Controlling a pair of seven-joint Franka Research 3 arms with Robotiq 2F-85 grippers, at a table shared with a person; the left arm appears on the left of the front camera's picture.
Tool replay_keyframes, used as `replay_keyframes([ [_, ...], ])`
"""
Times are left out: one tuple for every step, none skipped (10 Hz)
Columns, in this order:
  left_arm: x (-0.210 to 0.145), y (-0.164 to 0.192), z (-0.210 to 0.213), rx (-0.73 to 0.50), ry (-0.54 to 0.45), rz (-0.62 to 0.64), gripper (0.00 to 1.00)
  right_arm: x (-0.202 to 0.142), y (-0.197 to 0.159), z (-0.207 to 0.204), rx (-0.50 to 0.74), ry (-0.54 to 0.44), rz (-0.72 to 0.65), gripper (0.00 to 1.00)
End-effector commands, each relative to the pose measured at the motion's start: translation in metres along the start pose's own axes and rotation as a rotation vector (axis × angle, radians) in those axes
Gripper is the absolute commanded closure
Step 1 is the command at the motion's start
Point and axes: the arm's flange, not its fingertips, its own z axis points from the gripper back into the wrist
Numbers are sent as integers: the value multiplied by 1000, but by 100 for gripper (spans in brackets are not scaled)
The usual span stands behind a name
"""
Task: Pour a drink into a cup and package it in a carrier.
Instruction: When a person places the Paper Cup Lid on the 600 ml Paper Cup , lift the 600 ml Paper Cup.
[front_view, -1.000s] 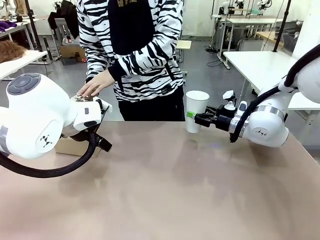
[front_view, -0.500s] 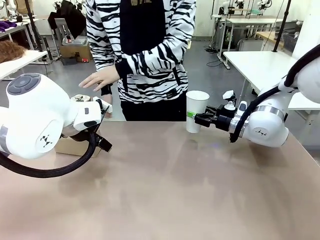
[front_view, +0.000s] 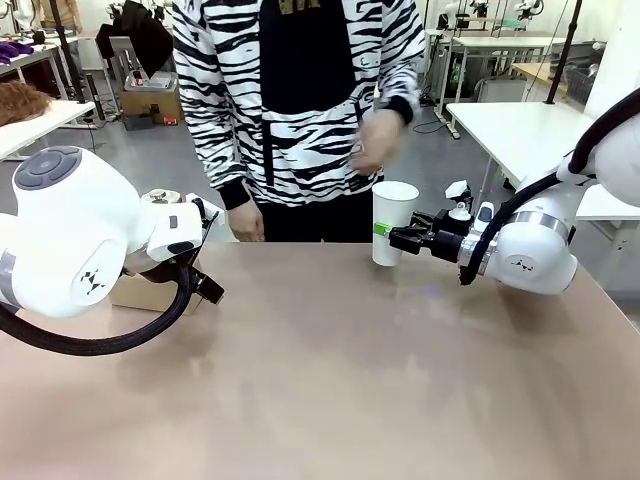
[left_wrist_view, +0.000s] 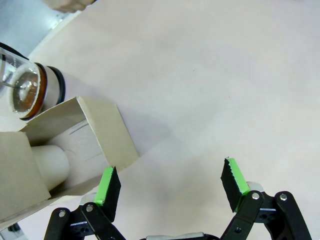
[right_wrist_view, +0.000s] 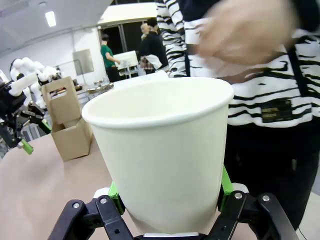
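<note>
My right gripper (front_view: 386, 232) is shut on the lower part of the white paper cup (front_view: 393, 220), which stands upright near the table's far edge. In the right wrist view the cup (right_wrist_view: 160, 150) is close up, with a green pad pressed on each side and its inside partly visible. A person's blurred hand (front_view: 376, 140) hovers just above the rim. The brown cardboard carrier (left_wrist_view: 75, 145) lies next to my open left gripper (left_wrist_view: 171, 182), whose fingers hold nothing; a white cup bottom (left_wrist_view: 50, 162) sits inside it. The drink is hidden.
A glass vessel with a brown ring (left_wrist_view: 30, 90) stands beside the carrier (front_view: 140, 292) at the table's far left. The person in a striped top stands at the far edge, the other hand (front_view: 245, 222) low by the table. The wide near half of the tabletop (front_view: 330, 380) is bare.
The person's hand left the glass vessel at the left and swung right, now above the cup. Both arms and the cup have stayed still.
</note>
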Motion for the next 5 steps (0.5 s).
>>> replay_keyframes([
  [0,0,1,-2,-2,0,0,5,4,1,3,1,-5,20],
  [0,0,1,-2,-2,0,0,5,4,1,3,1,-5,20],
  [0,0,1,-2,-2,0,0,5,4,1,3,1,-5,20],
  [0,0,1,-2,-2,0,0,5,4,1,3,1,-5,20],
  [0,0,1,-2,-2,0,0,5,4,1,3,1,-5,20],
])
